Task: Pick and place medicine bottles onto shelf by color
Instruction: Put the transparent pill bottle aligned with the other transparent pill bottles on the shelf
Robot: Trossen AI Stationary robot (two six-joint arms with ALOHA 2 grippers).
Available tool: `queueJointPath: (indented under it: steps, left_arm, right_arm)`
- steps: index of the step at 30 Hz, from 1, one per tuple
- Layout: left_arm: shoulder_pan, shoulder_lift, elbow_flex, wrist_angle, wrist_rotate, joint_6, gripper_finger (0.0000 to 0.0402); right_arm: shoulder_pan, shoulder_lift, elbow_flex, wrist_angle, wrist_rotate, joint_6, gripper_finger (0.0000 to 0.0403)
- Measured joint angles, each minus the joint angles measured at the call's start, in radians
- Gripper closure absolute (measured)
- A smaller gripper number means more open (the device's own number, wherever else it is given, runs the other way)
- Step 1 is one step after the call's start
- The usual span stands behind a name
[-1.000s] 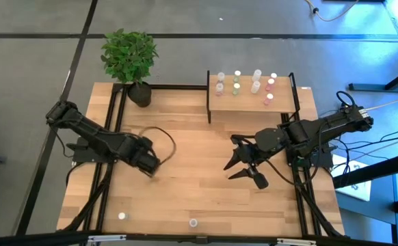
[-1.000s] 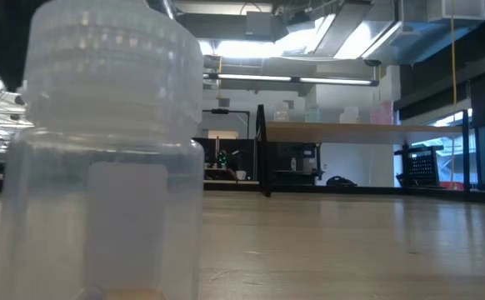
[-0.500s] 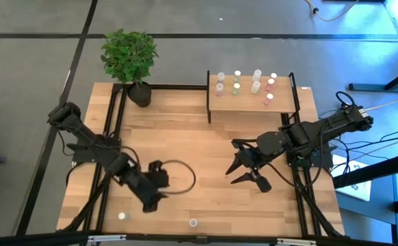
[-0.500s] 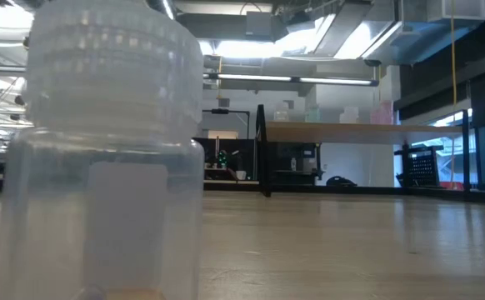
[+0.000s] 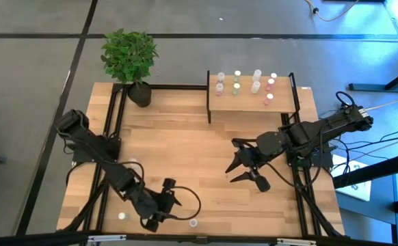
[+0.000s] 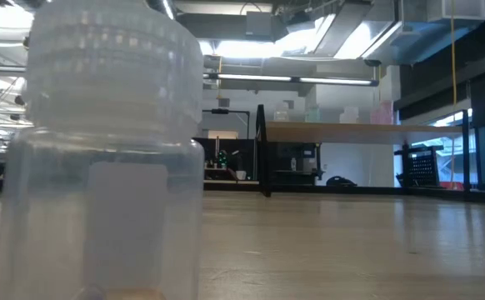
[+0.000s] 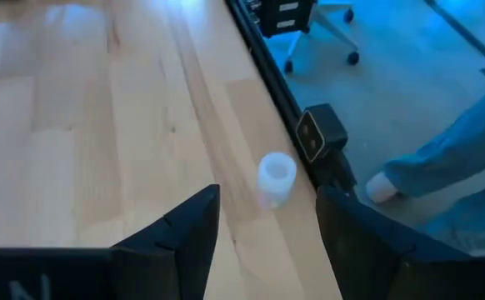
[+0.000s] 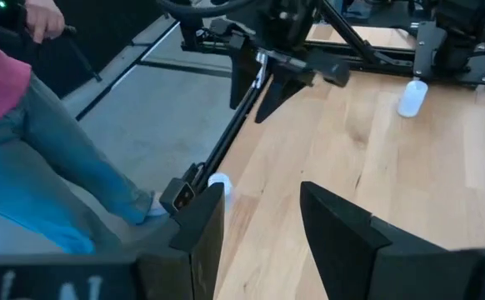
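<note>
Wood tabletop: my left gripper, jaws spread, nears white-cap bottle at 6 o'clock edge; next: straddle, pinch. Right gripper spread, idle.

Nine upright medicine bottles stand on the shelf; others dot the table's near edge.

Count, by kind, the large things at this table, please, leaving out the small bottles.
Robot arms: 2 (left arm, right arm)
Shelf: 1
Potted plant: 1
Total: 4
</note>
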Motion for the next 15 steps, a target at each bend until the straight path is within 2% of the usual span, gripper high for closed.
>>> queueJointPath:
  steps: [9, 15]
  left_arm:
    - [-0.006, 0.166, 0.000, 0.212, -0.008, 0.004, 0.0208]
    - [-0.001, 0.215, 0.000, 0.281, 0.005, -0.052, 0.0208]
  right_arm:
    - [0.000, 0.000, 0.000, -0.019, 0.000, -0.048, 0.0242]
    - [0.000, 0.000, 0.000, -0.019, 0.000, -0.048, 0.0242]
